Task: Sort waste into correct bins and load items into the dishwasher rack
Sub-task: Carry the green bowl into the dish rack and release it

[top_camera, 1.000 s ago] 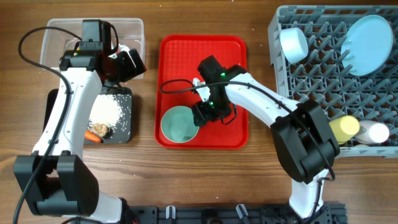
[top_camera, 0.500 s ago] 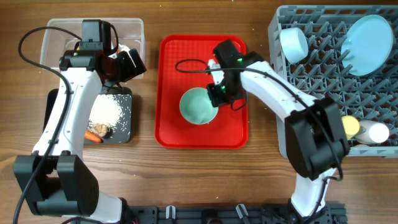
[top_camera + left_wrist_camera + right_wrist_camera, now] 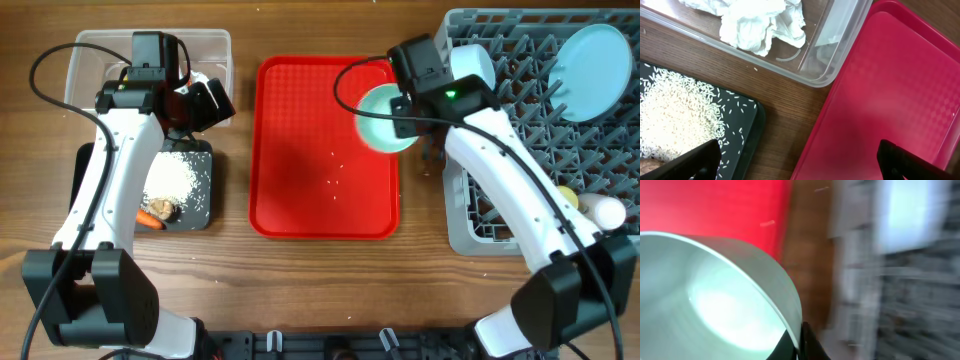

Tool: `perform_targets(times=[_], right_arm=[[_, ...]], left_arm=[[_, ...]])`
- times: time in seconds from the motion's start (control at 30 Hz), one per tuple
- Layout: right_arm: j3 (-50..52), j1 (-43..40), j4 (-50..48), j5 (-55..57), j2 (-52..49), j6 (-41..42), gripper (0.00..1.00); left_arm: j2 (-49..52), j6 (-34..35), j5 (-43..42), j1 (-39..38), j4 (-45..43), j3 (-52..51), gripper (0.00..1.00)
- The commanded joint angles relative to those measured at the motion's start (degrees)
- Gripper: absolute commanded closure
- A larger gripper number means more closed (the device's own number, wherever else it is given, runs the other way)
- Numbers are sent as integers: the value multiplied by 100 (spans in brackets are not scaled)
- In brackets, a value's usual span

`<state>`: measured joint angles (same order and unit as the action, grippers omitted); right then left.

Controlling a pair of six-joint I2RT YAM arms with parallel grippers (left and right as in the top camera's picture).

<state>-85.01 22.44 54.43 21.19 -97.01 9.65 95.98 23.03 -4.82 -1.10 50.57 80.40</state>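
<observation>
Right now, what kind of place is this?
Probably a robot practice table set up like kitchen clean-up: a grey dishwasher rack holding a blue plate, a black tray of rice, all on a wooden tabletop.

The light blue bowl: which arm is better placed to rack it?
Right. The right gripper is shut on the light blue bowl beside the dishwasher rack; the left gripper hangs open by the clear tub, across the red tray.

Blurred grey rack point(image 3: 910, 310); light blue bowl point(image 3: 715, 295) cut off by left edge.
</observation>
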Motion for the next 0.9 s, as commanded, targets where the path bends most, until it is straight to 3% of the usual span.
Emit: perform_targets(times=[0.0, 0.07, 0.13, 0.27, 0.57, 0.67, 0.87], right_arm=[[-133, -72, -50, 2632, 85, 72, 96], [-131, -142, -151, 3644, 83, -470, 96], [-109, -299, -385, 4245, 79, -1742, 96], [31, -669, -636, 4247, 22, -4529, 96], [35, -994, -267, 4017, -494, -4767, 96], [35, -1182, -278, 3971, -817, -5217, 96], [35, -1480, -487, 3939, -898, -5106, 96]], left_arm=[[-61, -9, -68, 0, -13, 7, 0], [-61, -9, -68, 0, -13, 7, 0], [-61, -9, -68, 0, -13, 7, 0], [-61, -9, -68, 0, -13, 7, 0], [-61, -9, -68, 0, -13, 7, 0], [-61, -11, -66, 0, -13, 7, 0], [-61, -9, -66, 0, -13, 7, 0]])
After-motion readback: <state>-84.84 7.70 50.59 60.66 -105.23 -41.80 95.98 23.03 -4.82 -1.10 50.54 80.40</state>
